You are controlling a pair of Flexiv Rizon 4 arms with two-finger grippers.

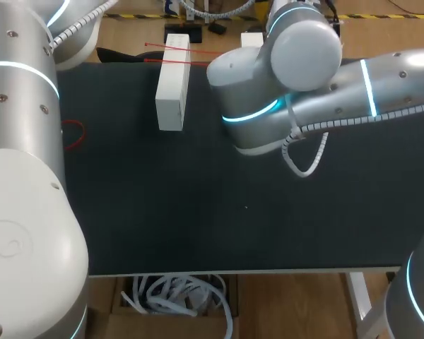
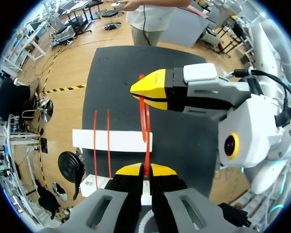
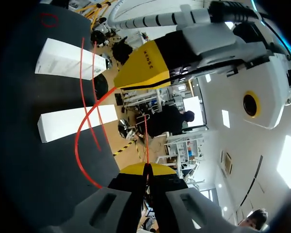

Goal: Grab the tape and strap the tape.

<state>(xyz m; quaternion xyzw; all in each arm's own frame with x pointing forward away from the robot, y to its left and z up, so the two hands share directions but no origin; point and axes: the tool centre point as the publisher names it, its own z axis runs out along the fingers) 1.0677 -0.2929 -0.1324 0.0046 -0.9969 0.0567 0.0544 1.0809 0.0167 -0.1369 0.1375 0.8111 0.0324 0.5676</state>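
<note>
Nearest, left gripper (image 2: pixel 145 171): its yellow tips were pressed together on the red tape (image 2: pixel 145 121), with the strand pinched between them.
Tape ahead of the left gripper: it ran straight out from the tips and crossed over the white box (image 2: pixel 111 141). It ended at the other arm's yellow tips, which came in from the side and met around it.
Right gripper (image 3: pixel 146 167): its fingers were drawn together on a thin strand of the same tape, which rose straight from between the tips.
Tape beside the right gripper: a wider loop curved out over the black table (image 1: pixel 198 212) and swung back up to the left gripper's yellow tip.
White box: it lay flat on the table just beyond the left gripper, with two more red bands (image 2: pixel 108 145) crossing it side by side, next to the held strand.
Second white box (image 3: pixel 70 59): it lay farther out, beyond the first, in the right wrist view.
Small red loop (image 1: pixel 74 134): it lay on the table close to the left arm (image 1: pixel 21 141), well apart from the boxes.
Right arm (image 1: pixel 290 78): it stretched over the far half of the table past the middle, hiding both grippers from the head view.
</note>
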